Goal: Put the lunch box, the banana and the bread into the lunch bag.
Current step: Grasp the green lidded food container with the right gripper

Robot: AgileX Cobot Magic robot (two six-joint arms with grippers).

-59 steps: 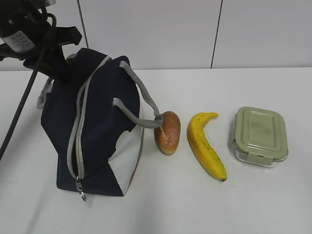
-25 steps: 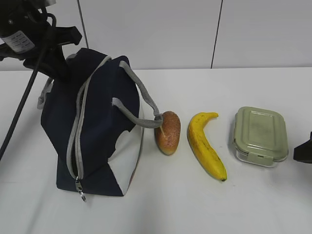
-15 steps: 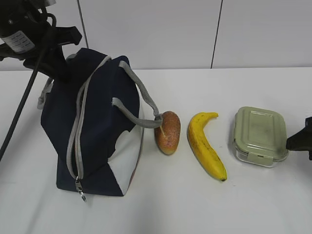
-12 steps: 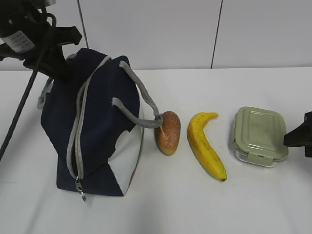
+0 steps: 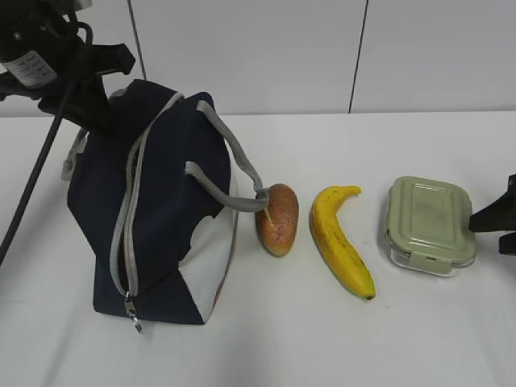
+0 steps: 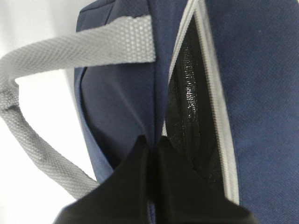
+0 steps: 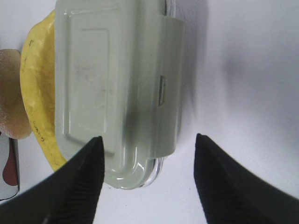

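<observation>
The navy lunch bag (image 5: 161, 218) stands at the left with its grey zipper partly open. My left gripper (image 6: 153, 142) is shut on the bag's fabric (image 6: 261, 93) right beside the open zipper, at the bag's far top corner. The bread (image 5: 277, 218), the banana (image 5: 339, 242) and the green-lidded lunch box (image 5: 430, 224) lie in a row to the bag's right. My right gripper (image 5: 500, 218) is open just right of the lunch box. In the right wrist view its fingers straddle the box's near corner (image 7: 107, 84) without touching it; the banana (image 7: 37, 79) and bread (image 7: 10, 102) show beyond.
One grey bag handle (image 5: 234, 173) droops against the bread. The left arm's black cable (image 5: 32, 177) hangs down left of the bag. A metal zip ring (image 5: 137, 325) dangles at the bag's front bottom. A white wall closes the table's far edge.
My right gripper has come into view from the right edge and moved in toward the lunch box. The left gripper and the bag have not moved.
</observation>
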